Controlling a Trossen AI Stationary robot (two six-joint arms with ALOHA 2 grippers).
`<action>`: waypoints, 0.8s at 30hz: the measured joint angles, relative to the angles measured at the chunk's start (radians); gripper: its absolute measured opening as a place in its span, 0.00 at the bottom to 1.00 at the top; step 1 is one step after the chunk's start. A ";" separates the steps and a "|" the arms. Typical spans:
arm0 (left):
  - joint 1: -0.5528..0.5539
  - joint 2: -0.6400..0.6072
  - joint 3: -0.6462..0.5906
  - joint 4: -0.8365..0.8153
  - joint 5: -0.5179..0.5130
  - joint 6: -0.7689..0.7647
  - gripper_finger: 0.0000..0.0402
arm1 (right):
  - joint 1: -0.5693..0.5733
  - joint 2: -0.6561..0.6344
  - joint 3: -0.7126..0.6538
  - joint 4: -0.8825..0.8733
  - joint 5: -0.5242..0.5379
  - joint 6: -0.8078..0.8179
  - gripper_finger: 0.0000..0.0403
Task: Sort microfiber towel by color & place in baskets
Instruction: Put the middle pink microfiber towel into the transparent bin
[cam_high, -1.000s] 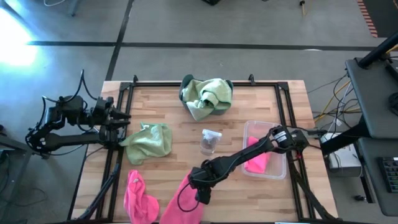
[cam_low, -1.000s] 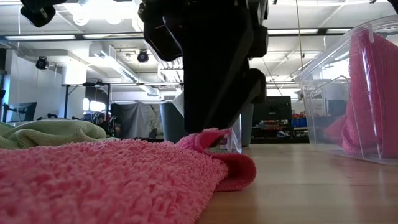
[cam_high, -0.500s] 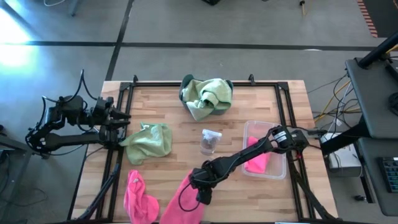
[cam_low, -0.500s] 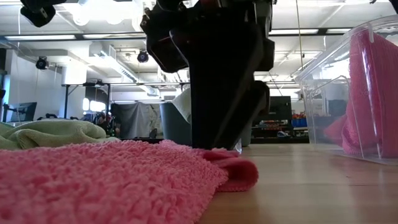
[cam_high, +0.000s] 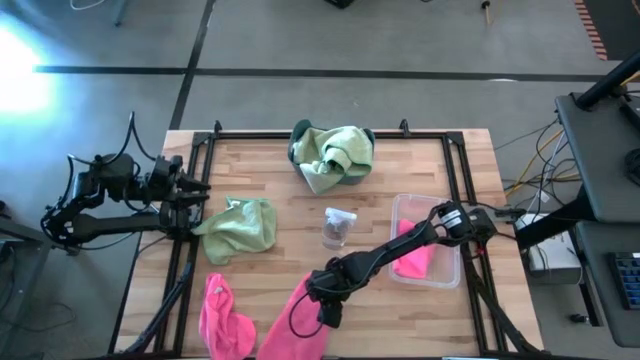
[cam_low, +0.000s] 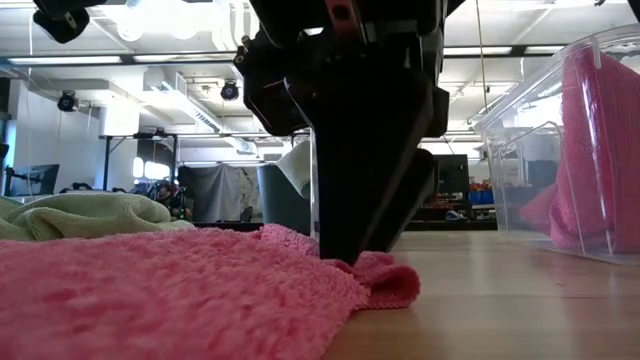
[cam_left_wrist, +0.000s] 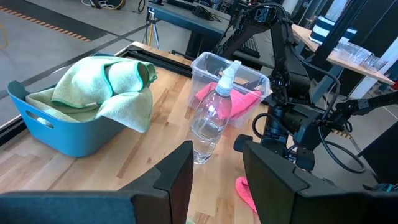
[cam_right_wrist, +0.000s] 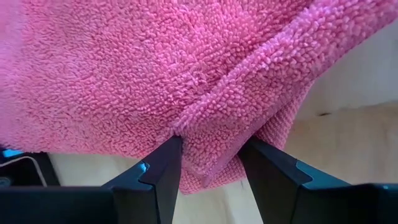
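Right gripper (cam_right_wrist: 208, 165) pressed down on a pink towel (cam_high: 295, 325) at the table's (cam_high: 400, 310) front edge, jaws apart, a raised fold of the cloth between the fingers (cam_right_wrist: 163, 168). Second pink towel (cam_high: 222, 315) just beside it, a third in the clear basket (cam_high: 450, 275); green towels heaped in the teal basket (cam_left_wrist: 43, 127), another green towel (cam_high: 240, 228) loose near the spray bottle (cam_high: 338, 227). Left gripper (cam_high: 190, 197) at the table's left edge, jaws apart, empty.
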 joint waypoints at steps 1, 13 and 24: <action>0.000 0.000 0.000 0.000 0.000 0.000 0.31 | 0.000 0.000 -0.003 0.004 -0.001 0.002 0.39; 0.000 0.000 0.000 -0.003 -0.005 0.008 0.31 | 0.000 0.000 -0.010 0.007 -0.004 0.006 0.20; 0.000 0.000 0.000 -0.003 -0.008 0.007 0.31 | 0.001 0.000 -0.011 0.024 -0.008 0.019 0.03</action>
